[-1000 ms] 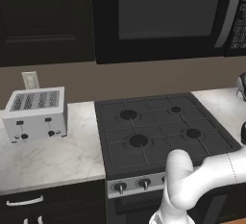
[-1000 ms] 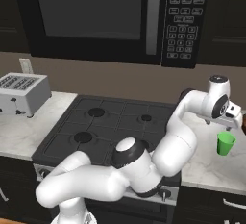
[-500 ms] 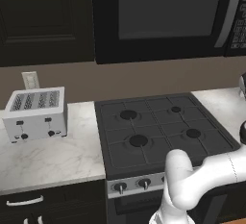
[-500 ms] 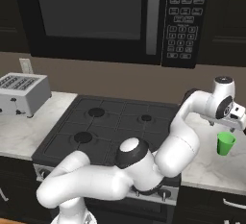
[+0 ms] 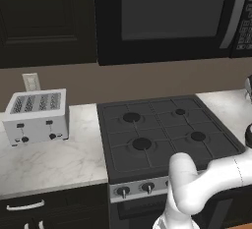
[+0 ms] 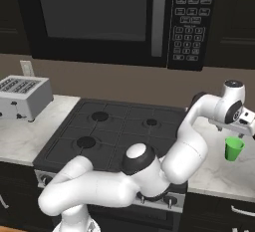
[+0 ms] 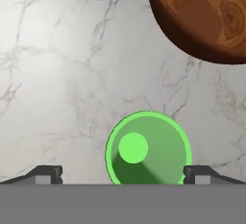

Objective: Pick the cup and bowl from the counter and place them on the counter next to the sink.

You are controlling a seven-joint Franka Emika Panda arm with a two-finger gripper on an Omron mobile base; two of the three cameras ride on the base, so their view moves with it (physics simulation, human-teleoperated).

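Note:
The green cup [image 7: 146, 148] stands upright on the white marble counter [image 7: 57, 74], seen from straight above. My gripper [image 7: 124, 175] hovers over it, open, with one fingertip [image 7: 45, 174] to the cup's left and the other just past its right rim. The reddish-brown bowl [image 7: 202, 16] sits a short way beyond the cup, apart from it. From the right base view, the cup [image 6: 233, 149] stands on the counter [image 6: 214, 174] right of the stove, with the gripper [image 6: 246, 129] just above it at the frame's edge. The sink is out of view.
A black stovetop [image 6: 114, 131] lies left of the cup's counter. A silver toaster [image 5: 37, 117] stands on the counter left of the stovetop [image 5: 162, 134]. A dark microwave [image 6: 114, 17] hangs above the stove.
The hand has shifted slightly right and down, closer over the green cup. The cup has not moved and the jaws stay open.

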